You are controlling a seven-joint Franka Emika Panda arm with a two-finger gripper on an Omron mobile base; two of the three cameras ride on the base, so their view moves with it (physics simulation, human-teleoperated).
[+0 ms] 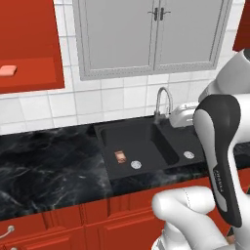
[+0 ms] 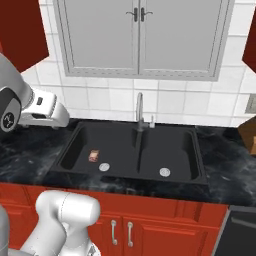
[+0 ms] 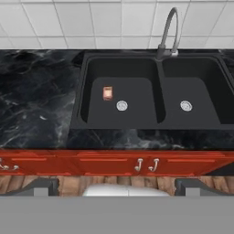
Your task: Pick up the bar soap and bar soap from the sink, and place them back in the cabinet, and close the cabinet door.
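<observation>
Brown bar soap [image 3: 107,93] in sink [image 3: 157,73]; pink bar soap [image 1: 7,71] in cabinet [image 1: 34,73].

Left basin of the sink [image 3: 82,119] open from above; only the brown bar soap [image 3: 107,93] and drain disc [image 3: 122,106] on its floor. Faucet [image 3: 168,28] rises behind the divider.

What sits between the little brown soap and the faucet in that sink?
Nothing; only bare black basin floor lies between the brown soap and the faucet, seen in the hand view.
</observation>
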